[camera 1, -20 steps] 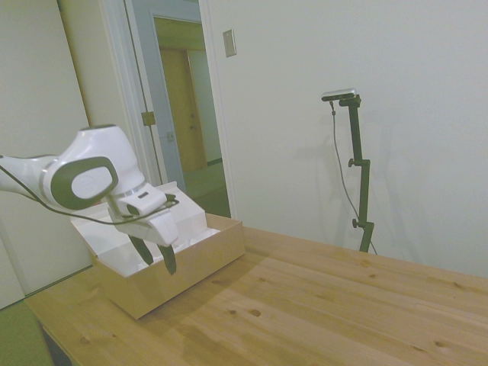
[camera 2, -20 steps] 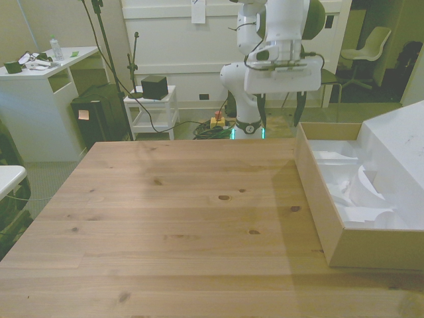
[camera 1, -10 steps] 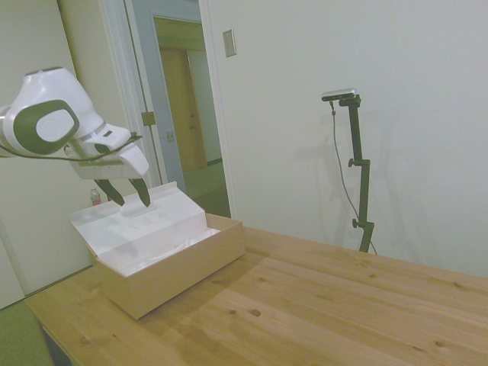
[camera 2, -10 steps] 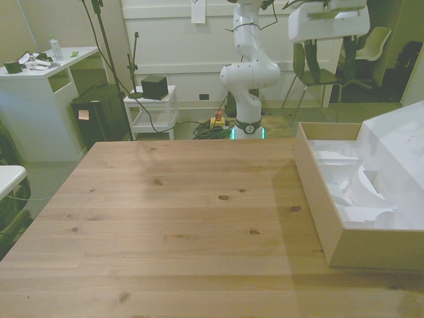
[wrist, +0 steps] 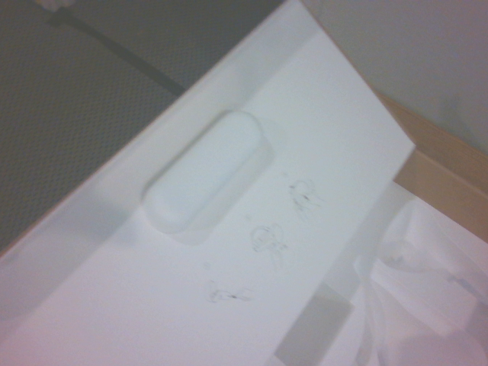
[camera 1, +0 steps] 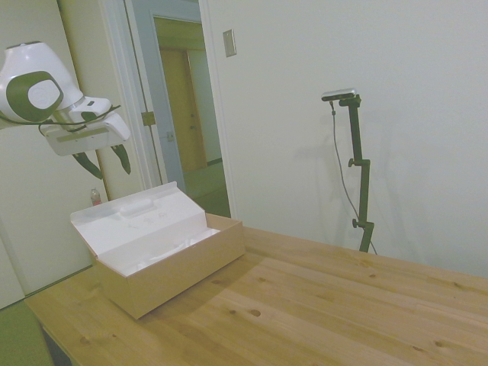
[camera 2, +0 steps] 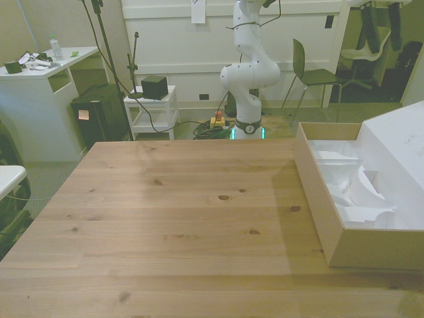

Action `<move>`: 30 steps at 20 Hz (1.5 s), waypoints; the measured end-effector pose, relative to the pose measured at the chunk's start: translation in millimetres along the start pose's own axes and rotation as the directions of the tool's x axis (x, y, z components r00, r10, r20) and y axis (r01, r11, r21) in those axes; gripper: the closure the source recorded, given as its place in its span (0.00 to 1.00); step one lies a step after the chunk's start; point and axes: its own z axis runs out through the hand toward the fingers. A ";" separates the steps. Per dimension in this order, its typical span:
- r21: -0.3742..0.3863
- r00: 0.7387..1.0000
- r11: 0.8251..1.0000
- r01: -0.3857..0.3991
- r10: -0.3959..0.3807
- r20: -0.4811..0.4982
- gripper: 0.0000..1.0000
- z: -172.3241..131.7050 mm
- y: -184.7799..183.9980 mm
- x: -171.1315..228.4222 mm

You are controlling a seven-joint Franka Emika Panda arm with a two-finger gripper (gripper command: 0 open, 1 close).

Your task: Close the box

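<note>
Box (camera 1: 169,263) — I count only one, tan outside and white inside, on the wooden table (camera 1: 320,305) near its corner, at the front view's right. Its one white lid (camera 1: 137,216) stands open and leans back, and I see one raised oblong handle shape (wrist: 206,171) on it in the wrist view. One gripper (camera 1: 103,162) is in view, with its two dark fingers spread apart and nothing between them. Compared with half a second ago, the gripper has moved higher and further back from the box; the box itself has not changed. Now the box lies below the gripper and apart from it — no contact with the lid.
</note>
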 end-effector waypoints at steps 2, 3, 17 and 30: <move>-0.005 0.998 0.998 0.056 -0.056 -0.003 0.00 7.0 -24.0 -1.5; -0.007 0.997 0.997 0.081 -0.081 -0.004 0.00 12.7 -34.9 0.3; -0.123 0.924 0.916 0.383 -0.380 0.047 0.00 202.3 -189.2 -27.3; -0.325 0.998 0.945 -0.044 0.028 -0.054 0.00 68.0 72.1 89.8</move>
